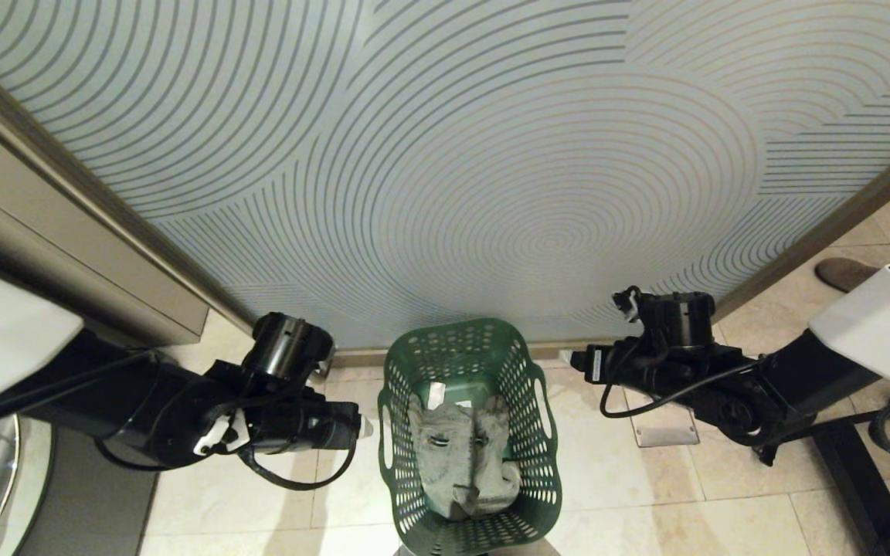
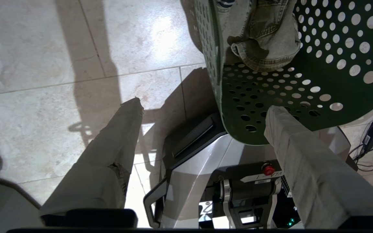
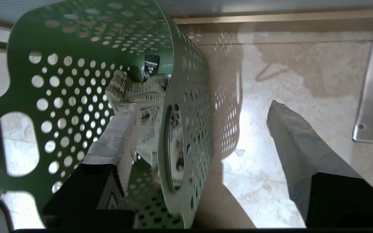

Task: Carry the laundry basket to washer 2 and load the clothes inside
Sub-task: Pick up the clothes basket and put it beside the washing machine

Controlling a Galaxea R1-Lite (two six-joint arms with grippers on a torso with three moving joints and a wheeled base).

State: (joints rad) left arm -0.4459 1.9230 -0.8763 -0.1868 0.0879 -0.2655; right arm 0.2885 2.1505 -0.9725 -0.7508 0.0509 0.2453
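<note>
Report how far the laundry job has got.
Done: nothing visibly finished. In hand: the laundry basket sits on the tiles between the left gripper and right gripper, jaws open on both. Left: carrying it to washer 2 and loading the clothes, which lie inside.

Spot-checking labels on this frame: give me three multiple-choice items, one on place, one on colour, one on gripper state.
1. Where is the garment?
A. On the floor tiles
B. Inside the basket
C. Draped over an arm

2. What colour is the basket?
A. Dark green
B. Grey
C. White

3. How do the two grippers stand?
A. Both clamped on the basket's handles
B. Left one holds the garment
C. Both open, one at each side of the basket

Answers:
1 B, the garment lies on the basket's bottom.
2 A, its perforated walls are green.
3 C, the left gripper and right gripper show spread fingers.
</note>
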